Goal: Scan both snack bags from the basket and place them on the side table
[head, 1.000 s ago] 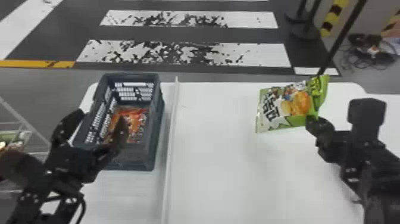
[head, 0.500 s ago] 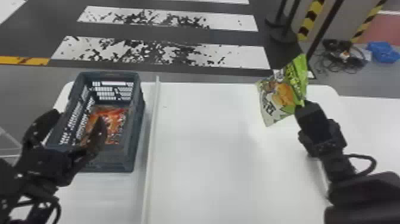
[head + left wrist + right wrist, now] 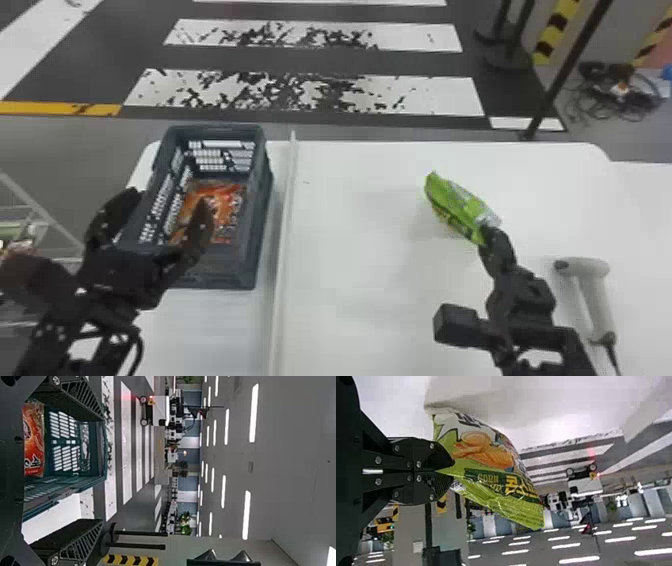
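In the head view my right gripper (image 3: 492, 240) is over the right part of the white table, holding the green snack bag (image 3: 457, 207) edge-on. The right wrist view has the right gripper (image 3: 451, 471) shut on one end of the green bag (image 3: 494, 475). My left gripper (image 3: 165, 210) is at the basket's near left side, its fingers apart. An orange snack bag (image 3: 225, 200) lies inside the dark basket (image 3: 250, 265). In the left wrist view the left gripper (image 3: 101, 471) is open, with the orange bag (image 3: 35, 441) in the basket (image 3: 75, 479).
A white-grey handheld scanner (image 3: 590, 295) lies on the table right of my right arm. A raised white strip (image 3: 282, 240) runs along the white table (image 3: 350, 300) between basket and bag. Stands and poles (image 3: 507, 55) are on the floor behind.
The green bag has turned from face-on to edge-on and come lower with my right gripper, uncovering the scanner beside the arm. The head view has shifted. My left gripper still stands open near the basket.
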Robot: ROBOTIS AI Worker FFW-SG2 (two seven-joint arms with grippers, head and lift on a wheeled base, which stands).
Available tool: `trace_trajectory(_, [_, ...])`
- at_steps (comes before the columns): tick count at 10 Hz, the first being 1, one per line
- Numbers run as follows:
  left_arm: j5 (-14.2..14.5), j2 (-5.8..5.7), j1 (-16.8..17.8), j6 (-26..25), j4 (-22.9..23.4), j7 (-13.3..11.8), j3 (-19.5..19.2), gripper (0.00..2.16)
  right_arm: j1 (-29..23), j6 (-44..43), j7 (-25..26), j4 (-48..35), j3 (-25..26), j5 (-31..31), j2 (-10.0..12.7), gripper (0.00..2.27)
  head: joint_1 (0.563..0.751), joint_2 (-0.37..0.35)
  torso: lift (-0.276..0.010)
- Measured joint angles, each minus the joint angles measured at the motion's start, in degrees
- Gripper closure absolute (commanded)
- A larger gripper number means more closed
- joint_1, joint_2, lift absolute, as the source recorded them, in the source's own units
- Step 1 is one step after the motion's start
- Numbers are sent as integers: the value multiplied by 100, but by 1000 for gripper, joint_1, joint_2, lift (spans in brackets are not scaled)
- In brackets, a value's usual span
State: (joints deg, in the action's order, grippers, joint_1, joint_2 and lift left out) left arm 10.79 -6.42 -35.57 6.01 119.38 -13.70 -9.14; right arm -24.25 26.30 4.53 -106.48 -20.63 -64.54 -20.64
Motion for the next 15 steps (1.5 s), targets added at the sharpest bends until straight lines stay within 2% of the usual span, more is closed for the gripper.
trace_trajectory(1, [2,-3,16,0,-15,0,0,87,-95,-7,-9,79,-177,-72,-132,711,695,56,-75])
trace_trajectory(2, [8,-7,29,0,-30,0,0,83,-198,-29,-25,103,-280,-56,-198,-1,695,71,-75])
trace_trajectory(5, [37,-16,41,5,-64,-10,0,87,-412,18,-106,-64,-262,315,-255,53,695,76,-75])
trace_trajectory(6, [48,-23,41,11,-71,-16,0,87,-505,-12,-420,-337,-88,812,-275,53,695,73,-75])
trace_trajectory(8, [60,-30,38,28,-73,-26,0,87,-636,41,-1646,-1032,616,2497,-257,53,695,67,-75])
trace_trajectory(10, [67,-50,30,46,-72,-27,4,87,-575,341,-3071,-1372,1572,4175,-78,53,695,59,-75])
trace_trajectory(12, [72,-61,25,52,-67,-34,17,87,-291,1278,-4049,-1408,2512,5455,285,53,695,18,-75])
trace_trajectory(13, [72,-61,30,53,-68,-36,30,87,-144,1860,-4200,-1416,2886,5929,395,66,695,4,-75])
trace_trajectory(14, [73,-62,32,53,-68,-42,35,87,-2,2456,-4286,-1433,3086,6126,423,245,695,-24,-75])
trace_trajectory(15, [72,-62,33,53,-70,-45,41,87,102,2871,-4394,-1443,3233,6185,430,856,695,-44,-75])
